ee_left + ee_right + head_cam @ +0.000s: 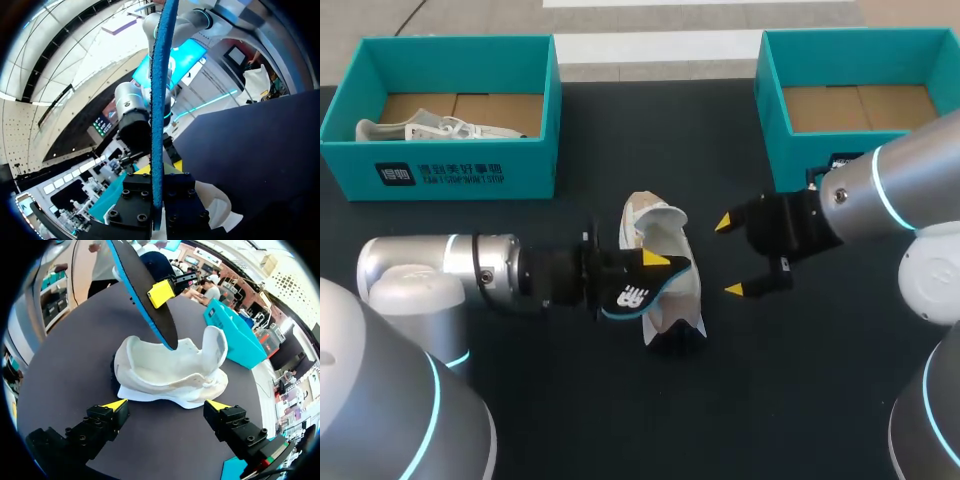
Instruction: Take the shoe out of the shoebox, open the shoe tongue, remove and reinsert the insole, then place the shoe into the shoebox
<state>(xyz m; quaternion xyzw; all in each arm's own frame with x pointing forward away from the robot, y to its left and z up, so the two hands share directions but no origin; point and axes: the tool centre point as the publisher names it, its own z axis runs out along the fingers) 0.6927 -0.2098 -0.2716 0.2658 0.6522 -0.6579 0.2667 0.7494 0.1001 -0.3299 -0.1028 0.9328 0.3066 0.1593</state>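
Note:
A white shoe (668,262) lies on the dark table (520,420) at the middle, its opening up. My left gripper (645,275) is over the shoe, shut on a black insole with a blue edge (632,295). In the left wrist view the insole (159,100) stands edge-on between the fingers, with the shoe (216,206) just beneath. My right gripper (730,256) hangs open to the right of the shoe, holding nothing. In the right wrist view its yellow tips flank the shoe (170,371), and the insole (145,295) slants down with its tip at the shoe's opening.
A teal shoebox (450,165) at the back left holds another pale shoe (420,128). A second teal shoebox (772,110), nothing inside, stands at the back right, partly behind my right arm; the right wrist view shows it (235,332) at the bottom right edge.

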